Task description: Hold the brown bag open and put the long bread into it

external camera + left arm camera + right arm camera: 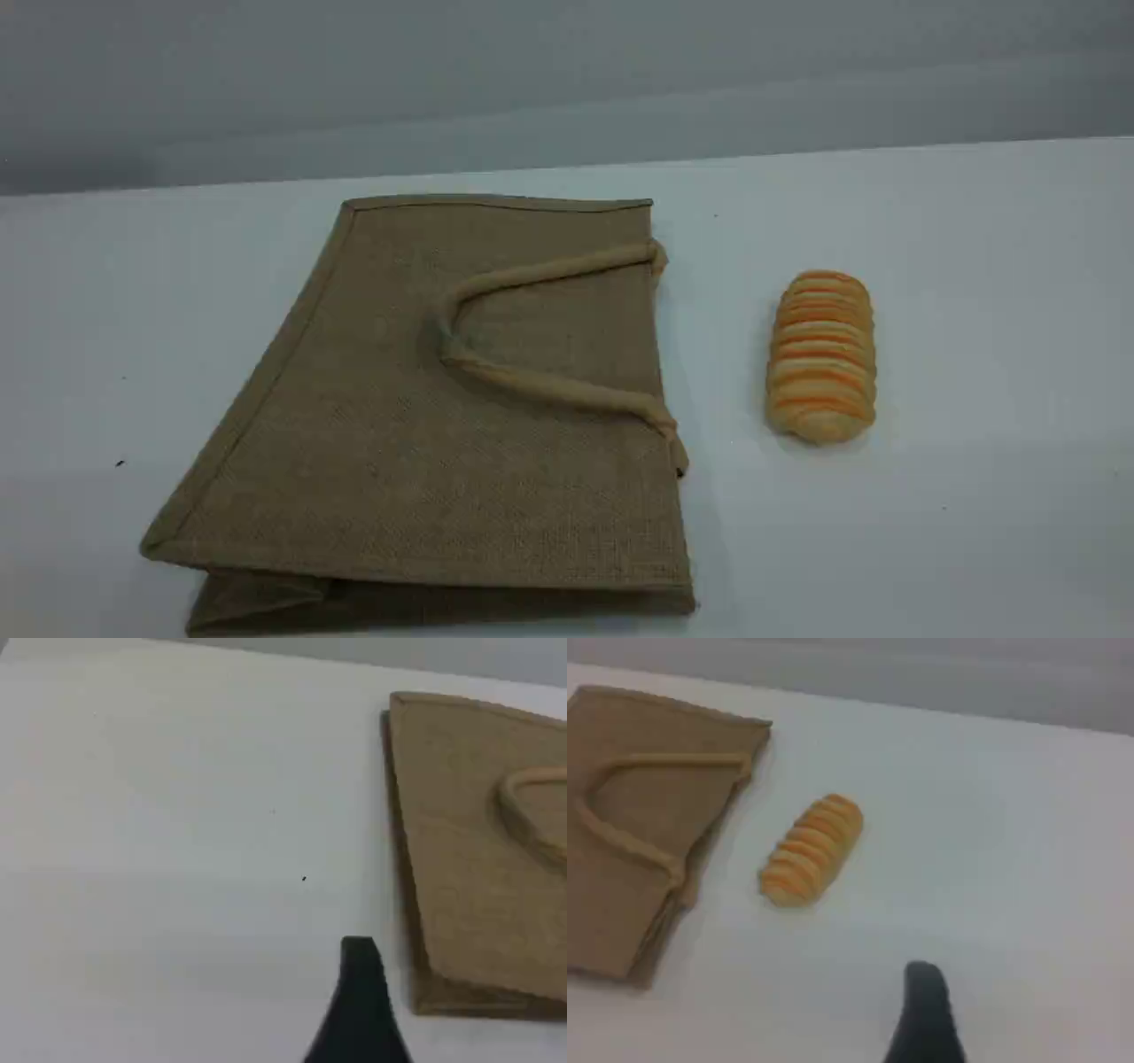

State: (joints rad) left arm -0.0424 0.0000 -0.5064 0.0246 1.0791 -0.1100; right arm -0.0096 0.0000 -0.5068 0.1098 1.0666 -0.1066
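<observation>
The brown bag lies flat on the white table, its mouth edge toward the right, and one tan loop handle rests on its top face. To the right of the bag, apart from it, lies the long bread, pale golden with orange stripes. Neither arm shows in the scene view. One dark fingertip of my left gripper hovers over bare table left of the bag. My right gripper's fingertip hangs over the table, nearer than the bread and to its right, with the bag at far left. Nothing is held.
The white table stretches to a grey wall at the back. A tiny dark speck lies left of the bag. The bag's folded bottom reaches the scene view's lower edge.
</observation>
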